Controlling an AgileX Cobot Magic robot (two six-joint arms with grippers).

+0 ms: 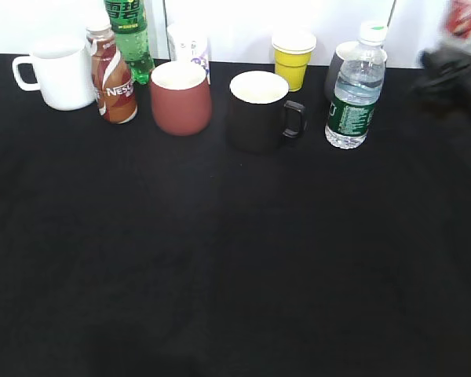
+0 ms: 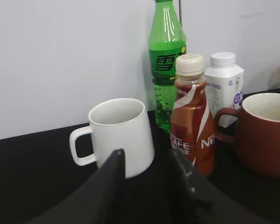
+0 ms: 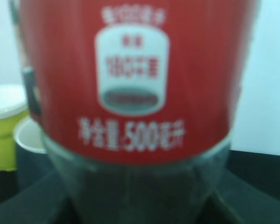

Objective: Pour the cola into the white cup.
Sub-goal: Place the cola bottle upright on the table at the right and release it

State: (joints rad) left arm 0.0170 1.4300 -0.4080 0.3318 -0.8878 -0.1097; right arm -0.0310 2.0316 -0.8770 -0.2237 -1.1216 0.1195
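The cola (image 3: 135,70) fills the right wrist view: a red label over dark liquid in clear plastic. My right gripper (image 3: 140,203) is shut on it, with a jaw on each side of its lower body. In the exterior view the gripper (image 1: 451,75) is blurred at the far right edge, with the cola's red label (image 1: 467,17) above it. The white cup (image 1: 59,72) stands at the back left, handle to the left, and looks empty. My left gripper (image 2: 146,156) is open and empty just in front of the white cup (image 2: 119,133).
Along the back stand a Nestle bottle (image 1: 112,76), a green soda bottle (image 1: 129,35), a red-brown mug (image 1: 180,97), a black mug (image 1: 259,110), a yellow cup (image 1: 292,59) and a water bottle (image 1: 355,86). A black cloth (image 1: 235,259) covers the table.
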